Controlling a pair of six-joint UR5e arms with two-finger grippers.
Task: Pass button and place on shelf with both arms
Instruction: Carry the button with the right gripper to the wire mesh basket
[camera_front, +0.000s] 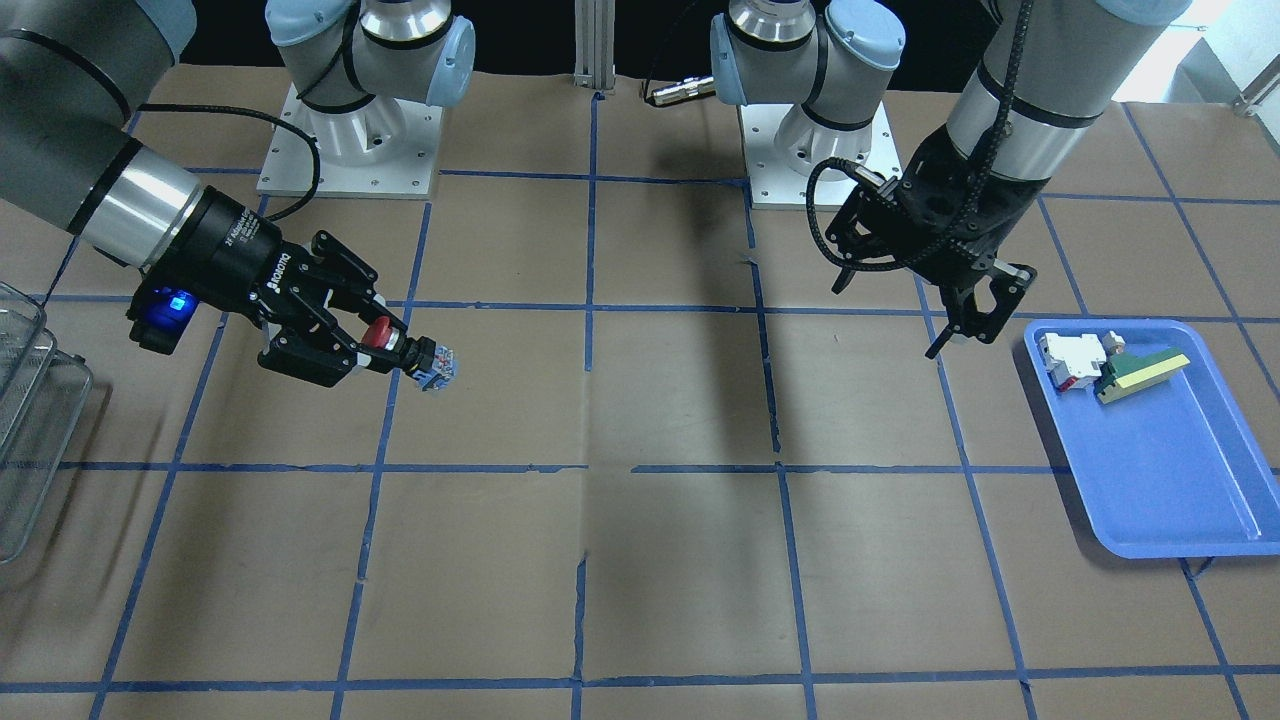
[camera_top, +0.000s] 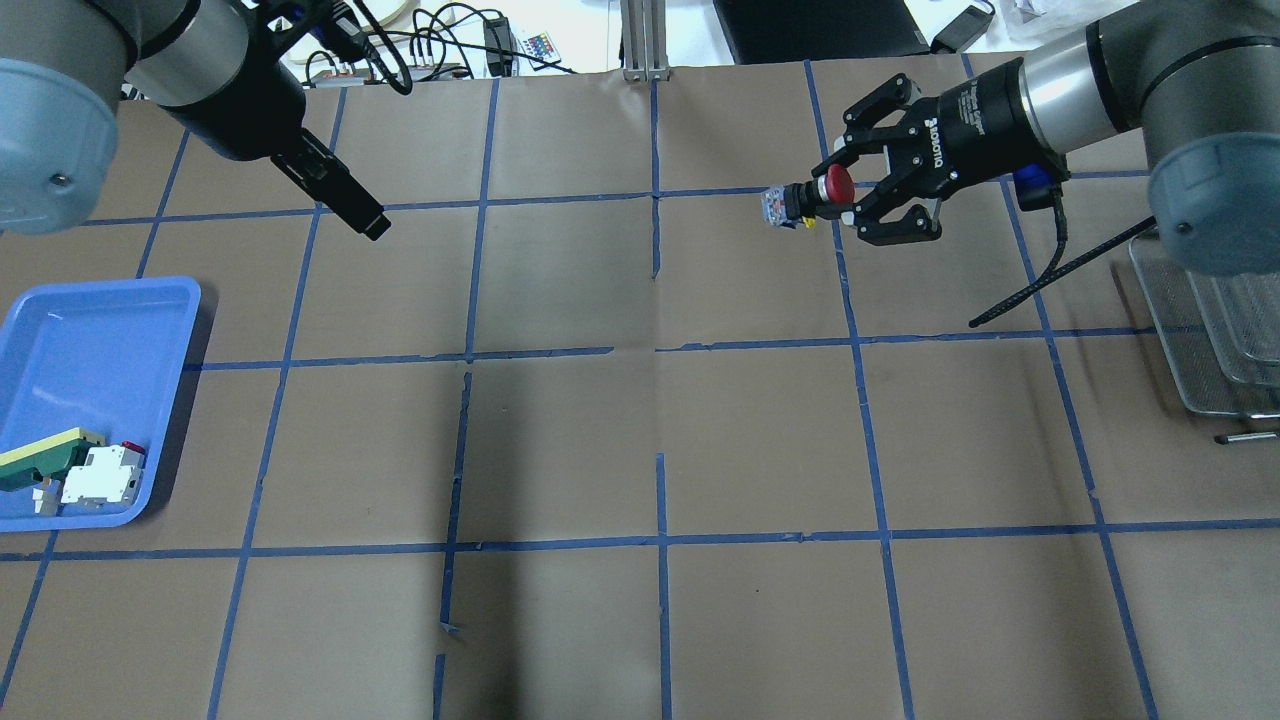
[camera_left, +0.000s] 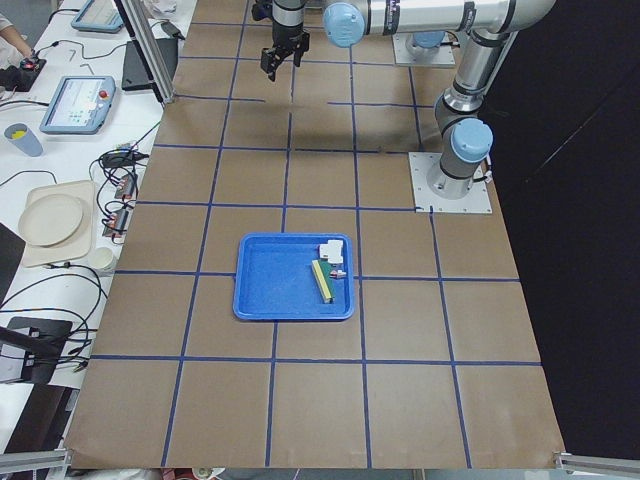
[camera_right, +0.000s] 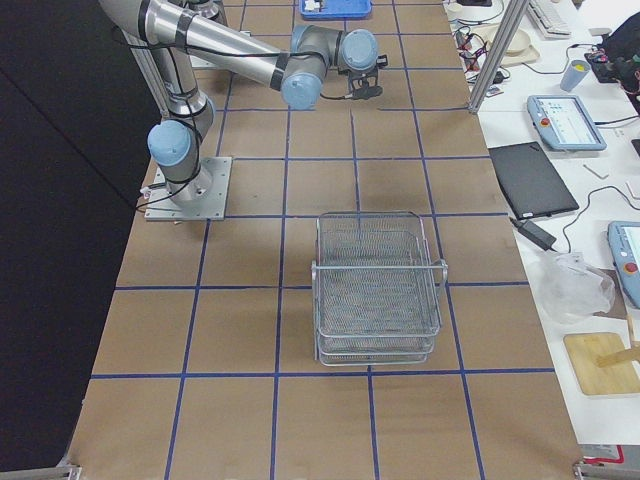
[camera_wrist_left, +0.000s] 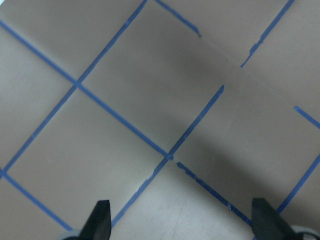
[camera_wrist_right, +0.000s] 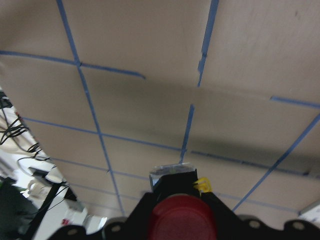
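Brown-paper worktop (camera_top: 640, 450) w/ blue tape grid. Wire shelf (camera_right: 378, 290) at robot's right end looks empty. Blue tray (camera_front: 1180, 480) at left end holds a white-red switch (camera_front: 1072, 360) & a green-yellow wedge (camera_front: 1140, 372), touching. Right fingers (camera_top: 893, 230) are clamped on the button (camera_top: 810, 195) at its red-head end, in the air, well apart from shelf. Left fingers (camera_wrist_left: 100, 220) are spread wide, empty. Pass looks done. Next: swing right arm to shelf, lower, let go.
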